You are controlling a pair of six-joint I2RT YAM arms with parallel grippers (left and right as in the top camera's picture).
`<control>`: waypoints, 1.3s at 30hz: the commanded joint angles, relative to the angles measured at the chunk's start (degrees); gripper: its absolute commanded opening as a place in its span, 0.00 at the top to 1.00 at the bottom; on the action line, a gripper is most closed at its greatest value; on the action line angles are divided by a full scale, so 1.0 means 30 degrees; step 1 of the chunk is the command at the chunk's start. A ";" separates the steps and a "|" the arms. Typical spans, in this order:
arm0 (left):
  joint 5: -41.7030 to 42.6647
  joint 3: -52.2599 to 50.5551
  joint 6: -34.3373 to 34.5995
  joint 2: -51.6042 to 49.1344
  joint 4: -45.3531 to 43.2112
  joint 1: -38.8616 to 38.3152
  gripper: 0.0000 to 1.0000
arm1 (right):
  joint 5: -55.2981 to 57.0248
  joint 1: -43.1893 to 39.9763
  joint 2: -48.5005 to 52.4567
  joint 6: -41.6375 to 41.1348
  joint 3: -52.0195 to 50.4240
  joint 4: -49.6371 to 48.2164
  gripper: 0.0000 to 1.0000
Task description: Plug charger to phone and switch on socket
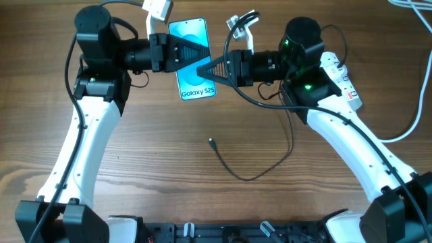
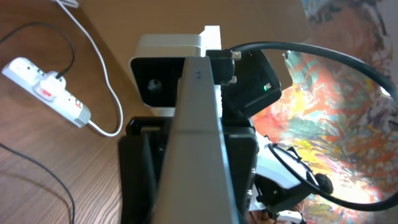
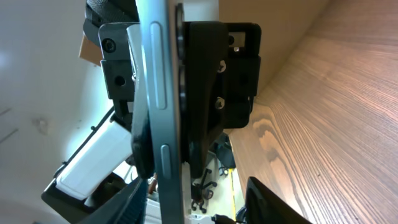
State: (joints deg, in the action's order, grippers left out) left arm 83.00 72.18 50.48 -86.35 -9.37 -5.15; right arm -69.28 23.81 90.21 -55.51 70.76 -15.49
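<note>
The phone (image 1: 196, 84), teal screen up with "Galaxy S25" text, is held above the table at the back centre. My left gripper (image 1: 194, 52) is shut on its left side; the left wrist view shows the phone edge-on (image 2: 199, 137) between the jaws (image 2: 193, 193). My right gripper (image 1: 204, 69) is open, its fingers either side of the phone's right edge (image 3: 163, 124) without touching (image 3: 199, 205). The charger's black cable (image 1: 253, 175) lies loose on the table, its tip (image 1: 210, 141) in the middle. The white socket strip (image 1: 344, 81) lies at the right, also in the left wrist view (image 2: 46, 90).
The strip's thick white lead (image 1: 412, 128) loops off the right side and shows in the left wrist view (image 2: 102, 74). The black cable runs under my right arm toward the strip. Both arm bases stand at the front corners.
</note>
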 commanded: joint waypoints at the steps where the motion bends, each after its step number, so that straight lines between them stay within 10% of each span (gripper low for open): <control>1: 0.0313 0.0299 -0.3228 0.0189 0.2193 0.0058 0.96 | -0.0219 -0.0328 0.0138 0.4095 -0.0058 0.2579 0.41; 4: -0.1982 0.0299 -0.7359 -0.0270 0.7963 0.0058 0.96 | 0.0539 -0.0845 0.0138 0.7919 -0.0066 0.6754 0.39; 7: -1.1278 0.0299 -1.0047 -0.0372 1.4717 -0.0066 0.96 | 0.3599 -0.1144 0.0138 1.0921 -0.0087 1.1271 0.36; 9: -1.8440 0.0299 -1.0185 -0.0372 1.8185 -0.0721 0.96 | 0.8888 -0.1144 0.0138 1.2677 -0.0117 1.5038 0.33; 14: -2.5835 0.0299 -0.8510 -0.1027 2.0873 -0.2346 0.96 | 1.6109 -0.1144 0.0146 1.3012 -0.0780 1.8710 0.32; 26: -2.7991 0.0299 -0.7584 -0.8014 2.0363 -0.4787 0.96 | 1.6662 -0.1144 0.0146 1.3500 -0.2149 1.8950 0.32; 39: -2.7911 0.0299 -0.6717 -0.8153 2.0320 -0.4838 0.96 | 1.6670 -0.1144 0.0146 1.3508 -0.2186 1.8899 0.32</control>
State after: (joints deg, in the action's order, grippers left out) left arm 0.23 72.60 28.51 -110.65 51.42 -19.49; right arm -20.43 20.45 90.43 -16.14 64.84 41.32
